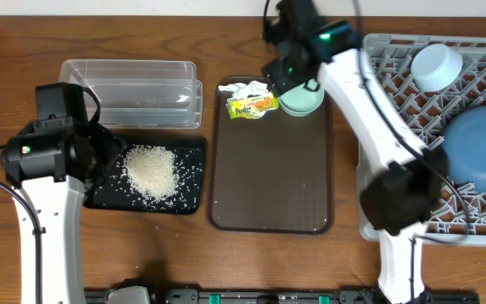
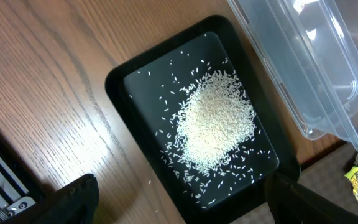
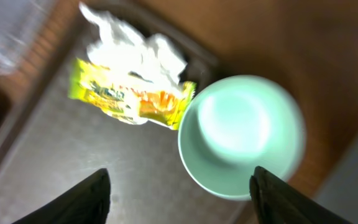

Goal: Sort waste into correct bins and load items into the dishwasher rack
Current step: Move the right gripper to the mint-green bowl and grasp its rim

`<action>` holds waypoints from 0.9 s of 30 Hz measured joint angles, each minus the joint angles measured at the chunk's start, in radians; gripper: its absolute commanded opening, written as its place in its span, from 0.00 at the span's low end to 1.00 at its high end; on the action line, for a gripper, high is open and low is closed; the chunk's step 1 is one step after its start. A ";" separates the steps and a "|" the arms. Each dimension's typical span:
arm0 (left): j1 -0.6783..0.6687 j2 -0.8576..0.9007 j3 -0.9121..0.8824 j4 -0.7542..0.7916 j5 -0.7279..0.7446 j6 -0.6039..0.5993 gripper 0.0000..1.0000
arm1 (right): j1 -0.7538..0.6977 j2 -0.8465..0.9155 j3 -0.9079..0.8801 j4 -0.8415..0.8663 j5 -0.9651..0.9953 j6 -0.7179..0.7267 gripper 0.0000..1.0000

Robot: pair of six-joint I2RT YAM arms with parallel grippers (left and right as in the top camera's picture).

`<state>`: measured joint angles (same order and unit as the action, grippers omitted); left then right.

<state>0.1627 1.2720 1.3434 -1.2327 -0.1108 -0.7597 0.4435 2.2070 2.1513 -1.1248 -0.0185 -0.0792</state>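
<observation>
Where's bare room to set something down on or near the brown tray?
Brown tray: most of it bare, below the wrapper, tissue and mint bowl crowded at its far end. Clear container: empty. Black tray: rice heap in the middle, scattered grains around. Table bare in front of both trays.

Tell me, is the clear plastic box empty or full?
Empty: the clear plastic box shows only its bare bottom, while the rice lies heaped in the black tray beside it.

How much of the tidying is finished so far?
Done: rice in the black tray; dark-blue bowl and light-blue bowl in the rack. Under way: right gripper hovers open over the mint bowl. Left: that bowl, tissue and wrapper, on the brown tray.
</observation>
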 measured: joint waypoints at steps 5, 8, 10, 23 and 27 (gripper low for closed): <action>0.000 0.000 0.000 0.000 0.000 0.000 0.88 | 0.018 0.135 -0.005 -0.012 0.008 -0.004 0.50; 0.000 0.000 0.000 0.000 0.000 0.000 0.88 | 0.022 0.176 -0.009 -0.031 0.009 -0.005 0.43; 0.000 0.000 0.000 0.000 0.000 0.000 0.88 | 0.023 0.183 -0.011 -0.037 0.012 -0.006 0.38; 0.000 0.000 0.000 0.000 0.000 0.000 0.88 | 0.023 0.184 -0.011 -0.067 0.038 -0.005 0.20; 0.000 0.000 0.000 0.000 0.000 0.000 0.88 | 0.023 0.184 -0.011 -0.082 0.039 -0.005 0.19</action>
<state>0.1627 1.2720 1.3434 -1.2331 -0.1108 -0.7597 0.4660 2.3909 2.1399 -1.2068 0.0200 -0.0841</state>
